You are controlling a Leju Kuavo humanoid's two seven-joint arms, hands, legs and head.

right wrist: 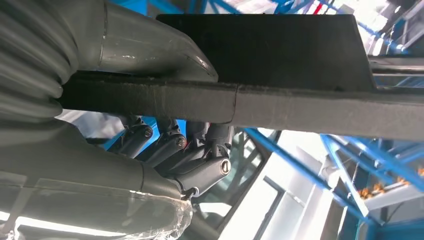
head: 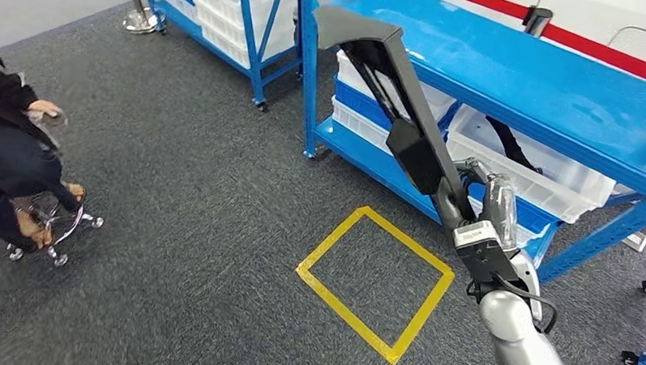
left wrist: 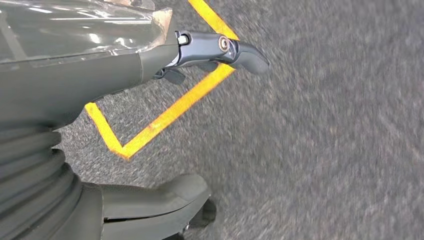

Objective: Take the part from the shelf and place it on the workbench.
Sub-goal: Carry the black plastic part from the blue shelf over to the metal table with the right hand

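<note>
Right wrist view: right hand grips the long black part.

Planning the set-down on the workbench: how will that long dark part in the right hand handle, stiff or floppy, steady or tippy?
The long dark part looks stiff: it keeps straight lines though held at one end. Gripped low by the right hand, most of its length overhangs, so it may lever or swing. Its matte surface probably resists slipping.

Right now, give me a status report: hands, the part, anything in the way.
Right hand grips the long black part, off the shelf. Left hand open, holding nothing. Seated person nearby, left.
</note>
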